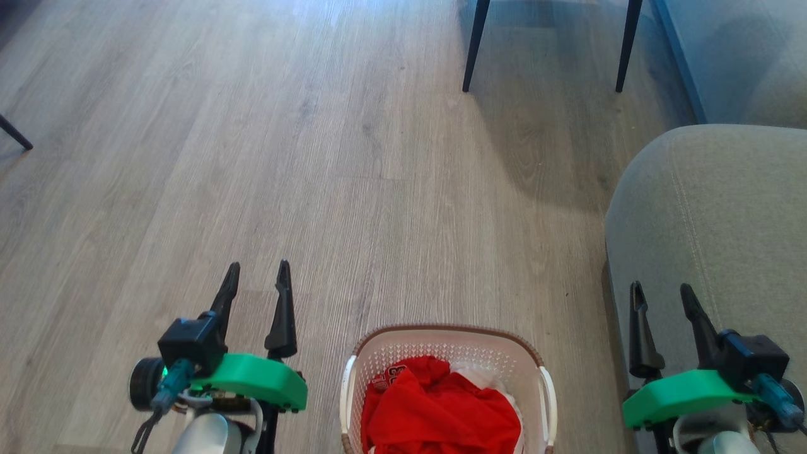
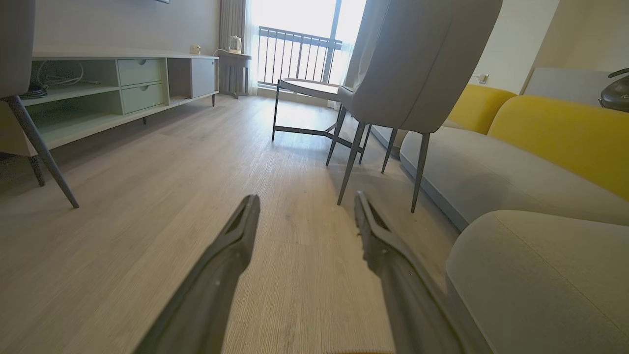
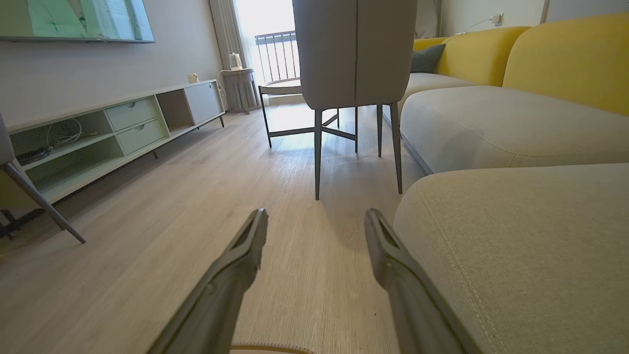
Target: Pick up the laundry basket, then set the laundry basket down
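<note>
The laundry basket (image 1: 441,345) stands on the wood floor at the bottom centre of the head view, pinkish-beige and perforated with a brown rim, red and white clothes inside it. Its near part is cut off by the frame's edge. My left gripper (image 1: 258,270) hovers to the basket's left, open and empty, fingers pointing forward. My right gripper (image 1: 662,291) hovers to the basket's right, over the sofa's edge, also open and empty. In the wrist views the left gripper (image 2: 305,200) and right gripper (image 3: 316,214) point along the floor with nothing between their fingers.
A grey sofa seat (image 1: 712,208) lies close on the right, with yellow back cushions (image 2: 565,137). A grey chair (image 2: 413,64) on dark legs (image 1: 474,47) stands ahead, a low metal table (image 2: 304,88) behind it. A pale TV cabinet (image 2: 118,88) lines the left wall.
</note>
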{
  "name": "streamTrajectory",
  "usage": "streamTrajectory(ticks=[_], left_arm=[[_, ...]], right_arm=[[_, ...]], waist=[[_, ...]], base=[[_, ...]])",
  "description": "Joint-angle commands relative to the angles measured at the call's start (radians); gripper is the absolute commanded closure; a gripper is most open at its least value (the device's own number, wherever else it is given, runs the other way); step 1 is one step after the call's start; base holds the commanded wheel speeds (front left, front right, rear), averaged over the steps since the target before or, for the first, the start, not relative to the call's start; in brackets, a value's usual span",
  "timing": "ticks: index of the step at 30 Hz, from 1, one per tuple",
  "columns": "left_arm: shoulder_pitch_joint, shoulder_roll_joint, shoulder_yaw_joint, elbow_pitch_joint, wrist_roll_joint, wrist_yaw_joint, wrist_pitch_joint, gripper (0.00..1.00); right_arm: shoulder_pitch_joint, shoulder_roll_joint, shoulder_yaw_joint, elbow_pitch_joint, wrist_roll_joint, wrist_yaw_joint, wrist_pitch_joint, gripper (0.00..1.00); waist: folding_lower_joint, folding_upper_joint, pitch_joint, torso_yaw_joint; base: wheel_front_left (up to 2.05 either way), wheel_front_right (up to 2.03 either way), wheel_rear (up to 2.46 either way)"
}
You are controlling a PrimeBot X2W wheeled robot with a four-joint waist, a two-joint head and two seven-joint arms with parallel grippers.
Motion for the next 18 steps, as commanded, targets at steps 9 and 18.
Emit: streamTrajectory(ticks=[9, 18], left_arm=[[0.024, 0.001, 0.003, 0.041, -0.045, -0.005, 0.009, 1.0], [0.017, 0.006, 0.022, 0.046, -0.135, -0.017, 0.028, 1.0]], right_arm=[[0.007, 0.001, 0.002, 0.048, 0.031, 0.0, 0.009, 1.0], [-0.005, -0.002, -0.004, 0.054, 0.122, 0.001, 0.031, 1.0]], waist=[[0.0001, 0.0, -0.001, -0.003], [0.0001, 0.0, 0.004, -0.014]], base=[[0.0, 0.0, 0.0], [0.0, 0.0, 0.0]])
